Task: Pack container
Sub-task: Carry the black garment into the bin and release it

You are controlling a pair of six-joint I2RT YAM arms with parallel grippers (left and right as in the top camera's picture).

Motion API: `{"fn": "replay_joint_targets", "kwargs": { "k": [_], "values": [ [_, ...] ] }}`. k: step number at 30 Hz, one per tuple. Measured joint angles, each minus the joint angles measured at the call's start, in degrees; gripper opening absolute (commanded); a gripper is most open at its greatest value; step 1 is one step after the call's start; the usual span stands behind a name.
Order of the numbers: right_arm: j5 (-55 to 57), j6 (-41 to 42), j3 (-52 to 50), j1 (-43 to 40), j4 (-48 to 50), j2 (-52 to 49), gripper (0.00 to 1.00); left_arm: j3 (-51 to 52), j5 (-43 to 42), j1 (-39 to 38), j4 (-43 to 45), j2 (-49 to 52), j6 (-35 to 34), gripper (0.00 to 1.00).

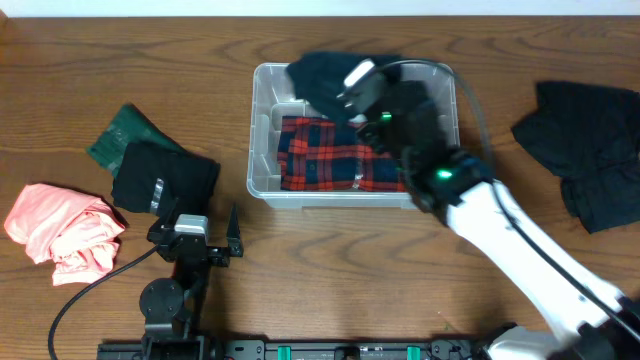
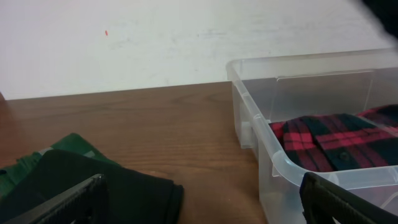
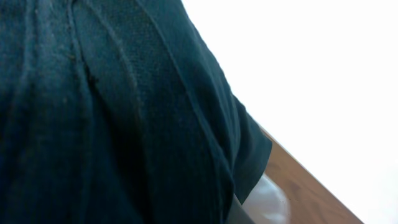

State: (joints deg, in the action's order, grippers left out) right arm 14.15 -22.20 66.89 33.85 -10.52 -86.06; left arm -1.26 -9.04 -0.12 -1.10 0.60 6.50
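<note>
While the right tool [image 1: 348,88] hangs over the middle of the container's far side with a dark blue garment [image 1: 322,72] bunched under it, I judge it clenched on that cloth. Its wrist view shows fabric close against the lens, so the fingers themselves are hidden. The container, a clear bin, sits on the worktop [image 1: 330,260] with a red plaid shirt [image 1: 335,155] lying flat across its floor. The left tool [image 1: 197,240] rests near the container's front-left corner, released, its fingers spread wide with nothing between them.

The main risk is where the garment hangs. Part of it overlaps the container's far rim, so letting go here could leave it draped over the wall or slipping down behind the container. It is also a loose bunch, not a fold, and would likely pile high on the plaid shirt and use up room. More cloth waits outside: a black garment [image 1: 165,180] and a green one [image 1: 125,135] to the container's left, a pink one [image 1: 65,230] farther left, and another dark piece [image 1: 590,150] well to its right. A fold could also catch on the fingers and lift out again. The right arm crosses the container's right wall and, if lowered carelessly, could nudge the bin.
</note>
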Motion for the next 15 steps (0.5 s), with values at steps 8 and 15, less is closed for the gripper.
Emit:
{"fn": "replay_joint_targets", "kwargs": {
  "k": [8,15],
  "values": [
    [-1.81,-0.68,0.0,5.53,7.28,-11.65,0.01,0.0,0.0,0.0,0.0,0.0,0.0,0.98],
    [-1.31,0.0,0.0,6.14,8.63,-16.74,0.01,-0.02,0.0,0.0,0.0,0.0,0.0,0.98]
  ]
}}
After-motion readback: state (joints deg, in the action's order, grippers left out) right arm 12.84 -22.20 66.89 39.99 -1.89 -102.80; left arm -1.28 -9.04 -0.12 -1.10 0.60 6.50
